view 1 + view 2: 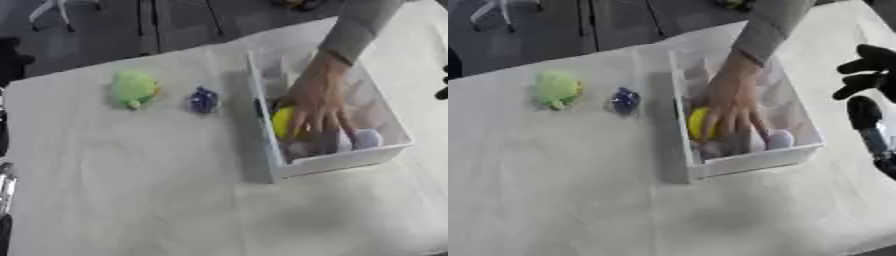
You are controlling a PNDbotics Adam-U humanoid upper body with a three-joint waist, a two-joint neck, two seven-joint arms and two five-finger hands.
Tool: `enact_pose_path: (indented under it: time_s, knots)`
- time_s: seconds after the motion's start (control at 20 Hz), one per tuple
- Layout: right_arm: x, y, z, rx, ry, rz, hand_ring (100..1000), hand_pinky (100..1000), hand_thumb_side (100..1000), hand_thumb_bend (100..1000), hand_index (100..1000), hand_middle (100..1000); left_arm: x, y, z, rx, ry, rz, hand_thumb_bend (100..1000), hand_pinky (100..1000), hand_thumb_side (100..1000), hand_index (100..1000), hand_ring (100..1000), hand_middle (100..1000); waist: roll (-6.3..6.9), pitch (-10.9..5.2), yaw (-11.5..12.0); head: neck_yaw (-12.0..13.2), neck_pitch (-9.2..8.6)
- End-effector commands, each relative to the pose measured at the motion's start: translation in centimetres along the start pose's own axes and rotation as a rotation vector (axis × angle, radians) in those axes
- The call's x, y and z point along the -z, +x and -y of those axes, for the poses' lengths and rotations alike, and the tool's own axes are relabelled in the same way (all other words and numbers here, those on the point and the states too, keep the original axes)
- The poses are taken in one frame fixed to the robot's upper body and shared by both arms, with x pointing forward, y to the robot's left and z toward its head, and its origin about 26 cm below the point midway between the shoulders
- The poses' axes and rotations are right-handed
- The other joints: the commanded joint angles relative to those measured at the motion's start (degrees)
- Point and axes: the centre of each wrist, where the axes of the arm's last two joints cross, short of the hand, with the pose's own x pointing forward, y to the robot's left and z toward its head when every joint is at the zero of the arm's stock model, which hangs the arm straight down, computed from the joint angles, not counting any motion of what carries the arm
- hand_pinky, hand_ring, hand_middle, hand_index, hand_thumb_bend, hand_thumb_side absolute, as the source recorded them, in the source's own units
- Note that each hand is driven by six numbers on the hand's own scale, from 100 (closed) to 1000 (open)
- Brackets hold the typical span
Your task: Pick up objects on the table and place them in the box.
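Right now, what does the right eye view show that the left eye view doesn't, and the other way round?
Only the right eye view shows the robot's right hand well, black, at the right edge beyond the box; the left eye view catches just a dark sliver there. Only the left eye view shows dark and silvery parts along its left edge. Both share the white box, a person's hand reaching into it onto a yellow object, plus the green toy and blue object on the table.

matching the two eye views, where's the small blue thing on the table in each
Left eye view: the small blue thing lies left of centre in the upper half, between the green plush toy and the white box.
Right eye view: it shows further left, same neighbours.
Shared landmark: the box's left wall.
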Motion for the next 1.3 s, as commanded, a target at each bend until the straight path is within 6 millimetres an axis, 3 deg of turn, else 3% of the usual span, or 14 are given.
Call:
enact_pose_path:
  time_s: [0.05, 1.3]
  knots:
    - [0.45, 0.62, 0.77, -0.026, 0.0, 0.03, 571, 749, 749, 361, 916, 708, 0.56, 0.56, -0.62, 0.018, 0.002, 0.027, 544, 954, 832, 801, 702, 765, -0.91, -0.75, 0.12, 0.17, -0.61]
    - [0.47, 0.61, 0.86, -0.026, -0.004, 0.028, 572, 750, 750, 358, 916, 709, 0.6, 0.68, -0.62, 0.014, -0.001, 0.03, 540, 957, 835, 804, 702, 767, -1.0, -0.9, 0.32, 0.13, -0.65]
